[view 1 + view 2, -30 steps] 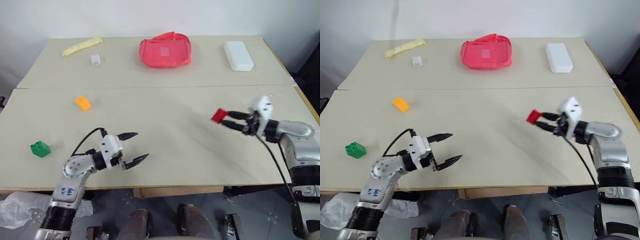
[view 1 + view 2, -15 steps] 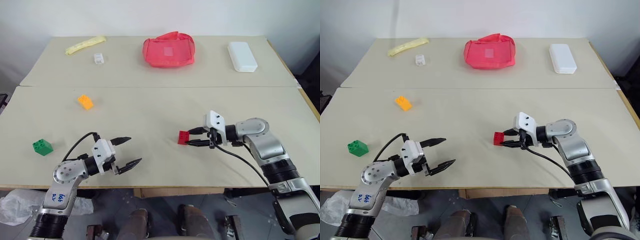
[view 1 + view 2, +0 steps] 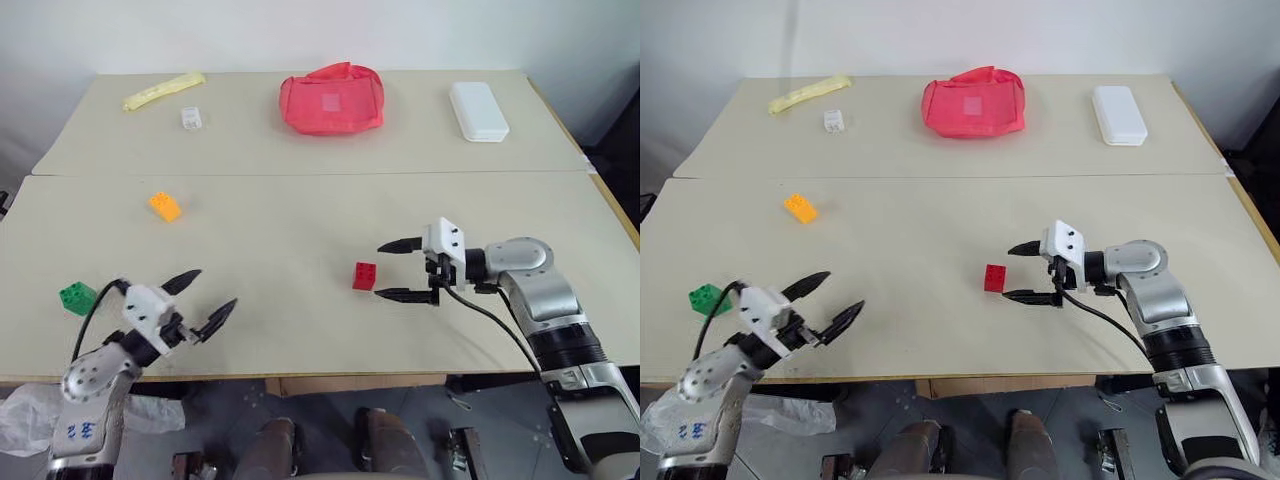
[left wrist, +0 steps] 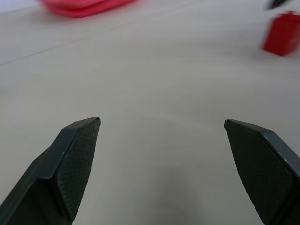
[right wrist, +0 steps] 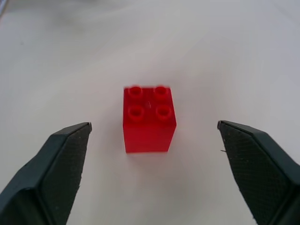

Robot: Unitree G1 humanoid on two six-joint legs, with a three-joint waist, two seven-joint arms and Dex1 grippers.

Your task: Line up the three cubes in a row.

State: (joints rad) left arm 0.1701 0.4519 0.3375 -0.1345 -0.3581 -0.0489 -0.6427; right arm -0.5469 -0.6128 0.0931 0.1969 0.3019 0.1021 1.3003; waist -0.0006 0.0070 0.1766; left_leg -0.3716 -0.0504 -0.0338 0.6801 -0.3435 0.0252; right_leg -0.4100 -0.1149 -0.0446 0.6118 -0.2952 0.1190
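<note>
Red studded plastic cube (image 3: 364,276) stands free mid-worktop between my right fingers (image 3: 401,243), spread wide; orange (image 3: 165,206) and green (image 3: 75,296) cubes near the left edge remain unaligned; left fingers (image 3: 216,318) wide, empty.

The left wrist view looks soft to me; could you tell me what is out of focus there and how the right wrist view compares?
Left wrist view: the red cube and red bag are blurred, while the fingertips are sharp. Right wrist view: the same cube is fairly sharp, studs distinct, slightly soft at the edges.
</note>
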